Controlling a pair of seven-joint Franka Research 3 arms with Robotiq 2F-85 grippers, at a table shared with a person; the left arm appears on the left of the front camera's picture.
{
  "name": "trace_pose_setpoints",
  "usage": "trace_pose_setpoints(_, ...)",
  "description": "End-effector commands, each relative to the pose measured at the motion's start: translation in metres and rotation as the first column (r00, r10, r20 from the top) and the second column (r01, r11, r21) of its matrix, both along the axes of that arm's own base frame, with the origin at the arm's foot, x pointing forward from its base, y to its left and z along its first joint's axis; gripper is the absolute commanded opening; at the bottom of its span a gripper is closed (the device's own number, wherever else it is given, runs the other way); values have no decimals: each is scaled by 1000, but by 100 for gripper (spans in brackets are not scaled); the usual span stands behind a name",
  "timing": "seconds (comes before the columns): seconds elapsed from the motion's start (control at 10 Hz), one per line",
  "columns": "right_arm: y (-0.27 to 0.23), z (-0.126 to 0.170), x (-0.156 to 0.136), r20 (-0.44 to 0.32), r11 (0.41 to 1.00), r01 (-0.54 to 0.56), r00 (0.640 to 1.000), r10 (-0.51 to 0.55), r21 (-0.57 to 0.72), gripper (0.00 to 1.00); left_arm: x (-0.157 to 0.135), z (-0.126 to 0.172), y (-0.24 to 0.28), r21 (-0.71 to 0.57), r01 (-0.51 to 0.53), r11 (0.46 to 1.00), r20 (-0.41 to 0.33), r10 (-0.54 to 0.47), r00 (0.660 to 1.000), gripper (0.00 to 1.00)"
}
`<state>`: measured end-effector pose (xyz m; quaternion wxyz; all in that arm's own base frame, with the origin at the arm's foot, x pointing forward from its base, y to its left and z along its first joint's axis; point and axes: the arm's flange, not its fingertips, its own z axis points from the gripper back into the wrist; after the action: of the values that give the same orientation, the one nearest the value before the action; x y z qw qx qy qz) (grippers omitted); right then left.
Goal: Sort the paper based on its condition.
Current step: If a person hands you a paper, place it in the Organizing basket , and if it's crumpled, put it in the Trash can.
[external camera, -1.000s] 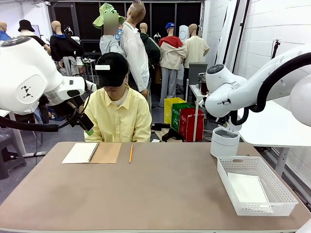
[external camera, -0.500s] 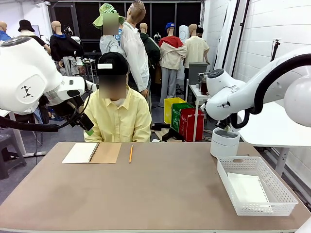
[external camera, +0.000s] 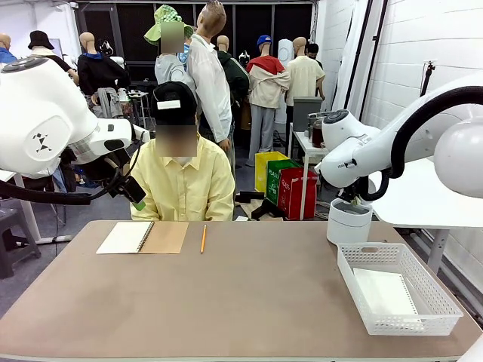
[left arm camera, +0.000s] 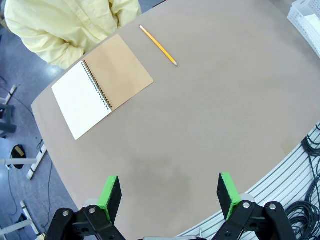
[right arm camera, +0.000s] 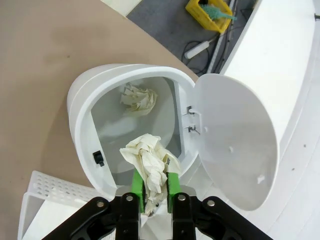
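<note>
My right gripper is shut on a crumpled wad of white paper, held right over the open white bin. Another crumpled wad lies at the bottom of the bin. The bin's lid is swung open to the side. In the front view the bin stands at the table's far right, under my right arm. A flat white sheet of paper lies in the white mesh basket. My left gripper hangs open high above the table's left part, holding nothing.
A spiral notebook lies open at the far left, with a yellow pencil beside it. A person in a yellow shirt sits behind them. The brown table is bare across the middle.
My right arm has shifted a little over the bin. The person has raised their head. The left arm has not moved.
</note>
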<state>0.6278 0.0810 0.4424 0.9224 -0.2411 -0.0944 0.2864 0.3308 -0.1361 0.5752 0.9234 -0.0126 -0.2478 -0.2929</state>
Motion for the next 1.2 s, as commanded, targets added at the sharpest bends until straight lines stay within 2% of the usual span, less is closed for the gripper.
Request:
trace_pose_setpoints(0.0, 4, -2, 7, -4, 999, 36, 999, -36, -26, 50, 1, -1, 1, -8, 2, 1000, 6, -2, 1000, 100)
trace_pose_setpoints(0.2, 3, -2, 6, -13, 999, 35, 999, -36, -16, 89, 1, -1, 1, -8, 2, 1000, 6, -2, 1000, 100)
trace_pose_setpoints(0.3, 5, 0, 6, -13, 999, 33, 999, -33, -12, 100, 1, -1, 1, -8, 2, 1000, 6, -2, 1000, 100)
trace_pose_setpoints(0.9, 14, 10, 1, -20, 999, 40, 999, -39, 23, 100, 1, -1, 1, -8, 2, 1000, 6, -2, 1000, 100)
trace_pose_setpoints(1.1, 13, 7, 0, -9, 1000, 2, 1000, -2, 4, 100, 1, -1, 1, -8, 2, 1000, 6, -2, 1000, 100)
